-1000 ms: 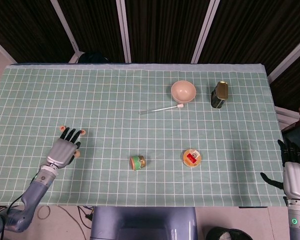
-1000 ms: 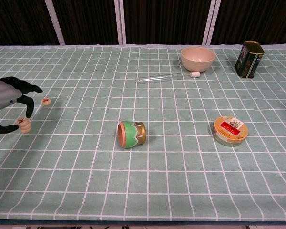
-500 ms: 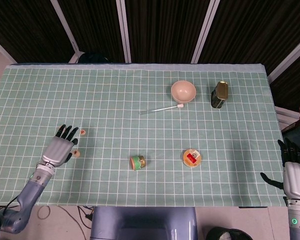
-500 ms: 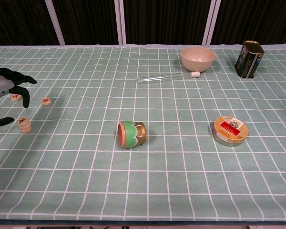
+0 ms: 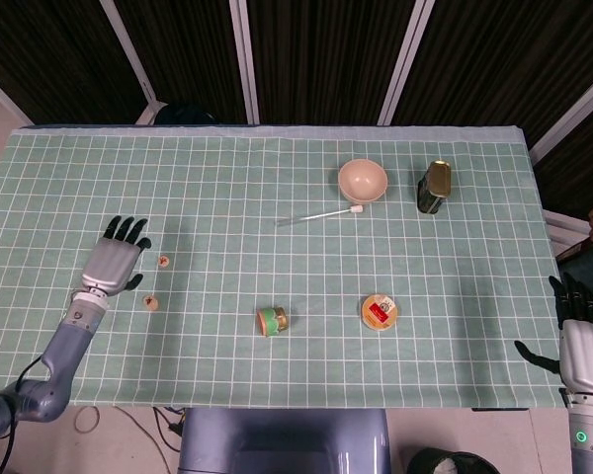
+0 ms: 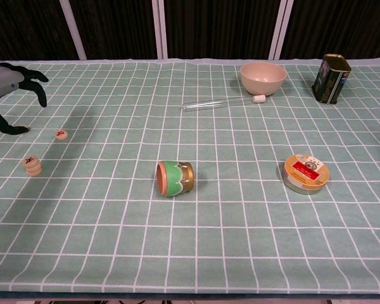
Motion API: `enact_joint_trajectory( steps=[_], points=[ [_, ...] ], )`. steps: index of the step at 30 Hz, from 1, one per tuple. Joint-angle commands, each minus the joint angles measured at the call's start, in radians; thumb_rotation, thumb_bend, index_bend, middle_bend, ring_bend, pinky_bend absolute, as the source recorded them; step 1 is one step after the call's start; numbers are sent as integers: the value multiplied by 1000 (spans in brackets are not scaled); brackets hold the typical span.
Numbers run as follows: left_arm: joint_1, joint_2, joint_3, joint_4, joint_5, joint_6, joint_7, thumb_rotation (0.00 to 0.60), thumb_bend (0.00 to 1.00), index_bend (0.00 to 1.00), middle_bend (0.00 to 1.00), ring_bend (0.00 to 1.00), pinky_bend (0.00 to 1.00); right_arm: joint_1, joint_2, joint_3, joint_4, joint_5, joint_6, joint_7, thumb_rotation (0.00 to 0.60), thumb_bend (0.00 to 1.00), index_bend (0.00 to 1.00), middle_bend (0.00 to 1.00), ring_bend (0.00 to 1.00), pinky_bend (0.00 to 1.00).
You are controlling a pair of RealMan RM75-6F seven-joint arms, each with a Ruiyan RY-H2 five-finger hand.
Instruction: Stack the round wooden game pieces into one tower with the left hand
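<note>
- Even, fairly bright light is falling from overhead onto the green checked tablecloth (image 5: 277, 326), with no glare showing on it.
- The backdrop behind the table is staying dark, almost black.
- Soft, faint shadows are lying under the left hand (image 6: 9, 88) and beside the tipped cup (image 6: 175, 178).
- Both views are looking sharp; the chest view is bending the grid lines slightly toward its edges.
</note>
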Motion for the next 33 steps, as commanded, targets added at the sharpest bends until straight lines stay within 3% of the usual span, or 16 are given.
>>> enact_joint_trajectory(
  steps=[1,13,33],
  points=[
    [-35,-6,-22,12,-57,-46,28,600,250,330,41,0,0,0,0,0,0,1,0,0,600,233,54,13,39,0],
    [-106,-69,-27,81,-191,-104,97,600,251,379,46,0,0,2,-2,5,-2,12,-3,-5,600,233,54,13,39,0],
    [-141,-181,14,219,-180,-119,73,600,260,407,56,0,0,4,4,11,-5,27,-12,5,600,232,54,13,39,0]
  ],
)
